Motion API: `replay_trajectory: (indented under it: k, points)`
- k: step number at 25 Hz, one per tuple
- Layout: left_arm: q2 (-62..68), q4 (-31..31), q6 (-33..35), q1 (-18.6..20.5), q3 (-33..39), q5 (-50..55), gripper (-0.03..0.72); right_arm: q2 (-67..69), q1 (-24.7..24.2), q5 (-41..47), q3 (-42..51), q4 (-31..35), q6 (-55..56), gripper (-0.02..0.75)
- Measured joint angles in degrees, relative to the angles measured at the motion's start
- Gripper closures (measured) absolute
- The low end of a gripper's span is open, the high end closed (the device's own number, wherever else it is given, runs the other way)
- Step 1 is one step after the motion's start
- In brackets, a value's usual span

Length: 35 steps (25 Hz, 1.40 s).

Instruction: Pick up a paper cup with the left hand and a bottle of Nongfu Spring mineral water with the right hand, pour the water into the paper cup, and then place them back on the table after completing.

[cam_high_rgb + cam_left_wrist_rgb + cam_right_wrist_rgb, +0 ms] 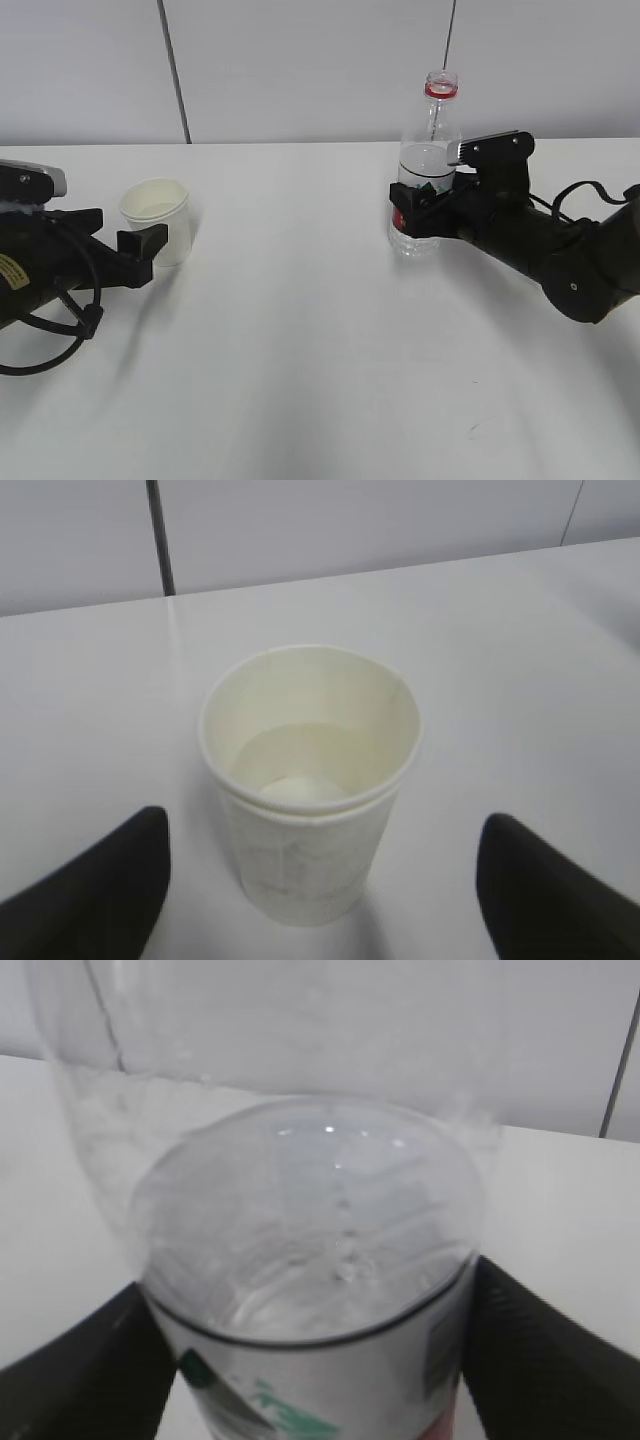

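A white paper cup stands upright on the white table at the left, with some clear liquid in its bottom. My left gripper is open, and its black fingers stand on either side of the cup without touching it. An uncapped Nongfu Spring bottle with a red neck ring stands right of centre, about half full of water. My right gripper is open around the bottle's labelled lower body, and its fingers stand on both sides.
A pale wall with a dark vertical seam runs behind the table's far edge. Loose black cables hang from the left arm onto the tabletop.
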Motion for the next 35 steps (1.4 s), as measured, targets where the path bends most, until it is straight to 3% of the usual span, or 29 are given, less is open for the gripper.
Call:
replay_trajectory:
  k: [11,18,35]
  points:
    - [0.0,0.0,-0.1,0.0,0.0,0.3,0.115,-0.2,0.0,0.1,0.0,-0.4,0.0,0.197]
    - [0.0,0.0,-0.1,0.0,0.0,0.7,0.115,-0.2,0.0,0.4,0.0,-1.8,0.0,0.076]
    - [0.0,0.0,-0.1,0.0,0.0,0.8,0.115,-0.6,0.0,1.2,0.9,-2.1,0.0,0.075]
